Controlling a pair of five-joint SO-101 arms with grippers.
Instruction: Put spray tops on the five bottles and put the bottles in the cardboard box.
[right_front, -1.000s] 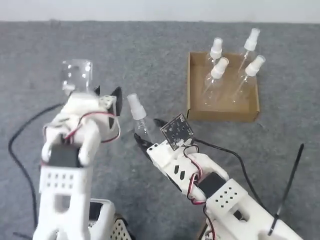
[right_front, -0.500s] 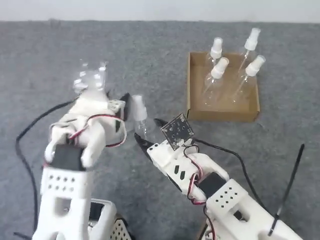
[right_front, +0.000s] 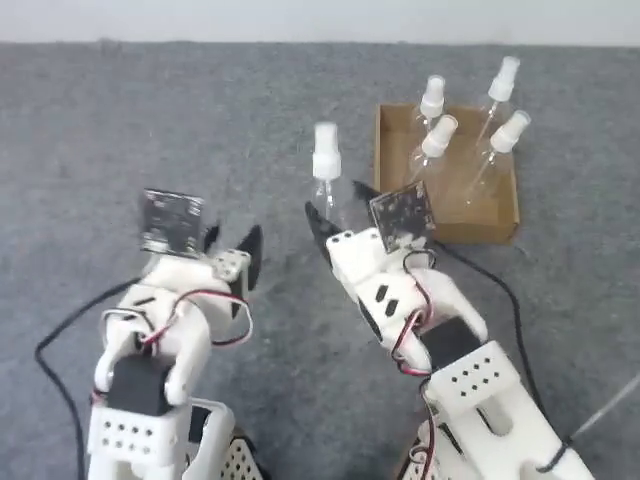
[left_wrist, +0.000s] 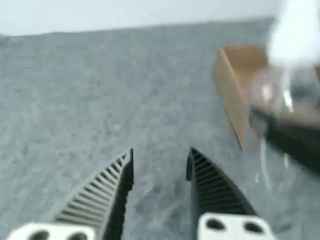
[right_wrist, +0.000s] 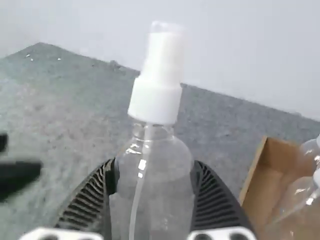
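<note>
While clamped round the body of a clear plastic bottle (right_front: 327, 190), moving just left of brown cardboard box (right_front: 445, 232) (re right gripper (right_front: 340, 212)). Squeezing bottle between both ribbed fingers (right_wrist: 90, 200), approx mid-body per right wrist cam. Holding it upright, w/ white spray top (right_front: 325, 150) seated on the neck and sticking up above the fingers. Placed outside box's left wall, not over the opening. Can't tell if base touching grey felt table cover (right_front: 150, 120) or lifted off it, since hidden behind the arm in high cam.

Inside box: four other clear bottles (right_front: 438, 138), all w/ white tops on, grouped close together. Standing or leaning, can't tell which from this angle.

Re left gripper (right_front: 232, 250): jaws parted at medium width, holding nothing, just felt visible thru the gap in left wrist cam. Moving, raised over the cover, apart from the held bottle and to the left of it, pointing fwd. Also visible from that cam: box corner further off to one side, w/ blurred bottle and dark finger of other arm in front of it.
</note>
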